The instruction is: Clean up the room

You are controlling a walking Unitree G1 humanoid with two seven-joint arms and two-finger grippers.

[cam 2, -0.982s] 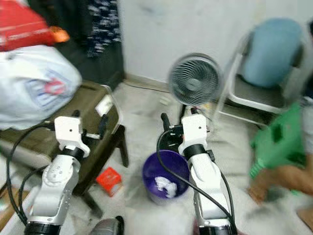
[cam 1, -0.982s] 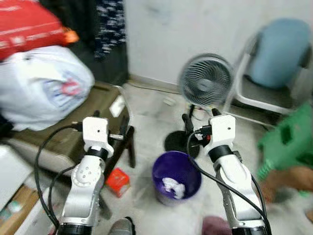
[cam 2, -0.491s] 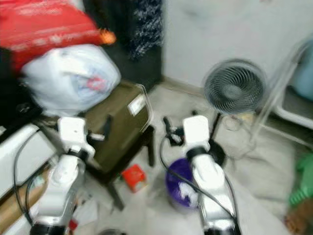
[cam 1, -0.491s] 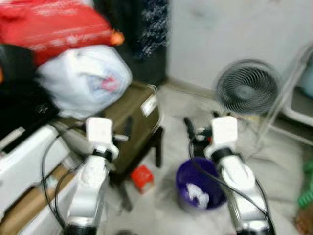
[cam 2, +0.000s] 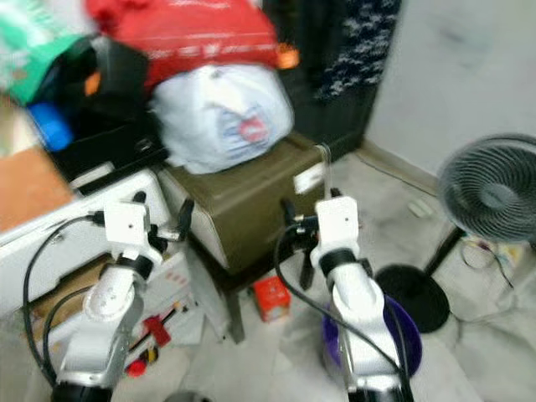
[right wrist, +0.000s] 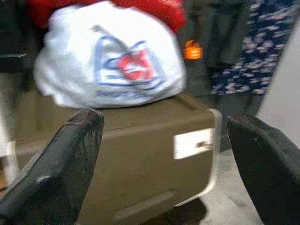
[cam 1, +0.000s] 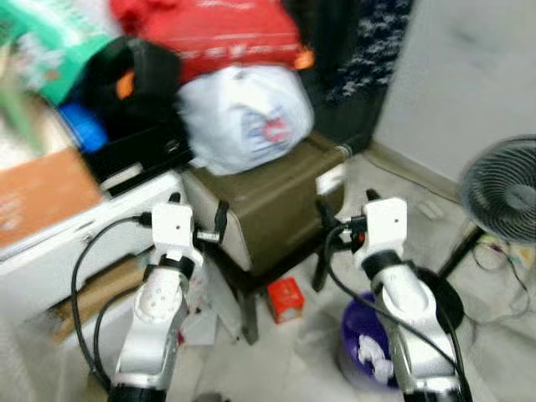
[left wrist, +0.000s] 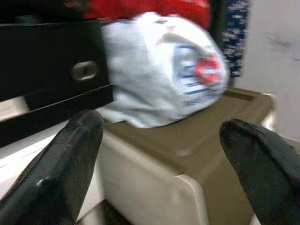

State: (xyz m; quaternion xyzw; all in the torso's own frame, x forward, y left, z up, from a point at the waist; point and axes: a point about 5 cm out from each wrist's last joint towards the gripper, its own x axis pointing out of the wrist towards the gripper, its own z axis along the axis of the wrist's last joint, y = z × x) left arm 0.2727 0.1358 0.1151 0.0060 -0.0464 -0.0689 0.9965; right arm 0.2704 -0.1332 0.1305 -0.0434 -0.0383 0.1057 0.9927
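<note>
Presently both grippers are held out ahead of the robot at chest height with nothing between their fingers: the left gripper (left wrist: 159, 154) has its black fingers spread wide apart, and the right gripper (right wrist: 168, 154) is likewise parted and empty. Just beyond them an olive-brown storage box (cam 1: 280, 201) is seen, smooth-sided hard plastic with rounded corners and a white label, resting on a dark low stand. On its lid a bulging white plastic bag (cam 1: 243, 113) with a red and blue print is slumped, thin and crinkly, and a red bag (cam 1: 213, 29) is piled above it. On the floor beneath, a small red carton (cam 1: 286, 299) lies just beside the stand's leg, and a purple bucket (cam 2: 406, 339) holding crumpled white paper (cam 1: 373, 352) stands near the right arm; a round-grilled fan (cam 2: 490, 188) is placed further off. The step in hand is judged to be a search for loose litter, the red carton being the likeliest piece. For this to be done well, the body should be steadied first, since the view is blurred, then one gripper lowered squarely over the carton's flat sides, so that the light cardboard is pinched without being crushed, and the bucket kept within reach.
</note>
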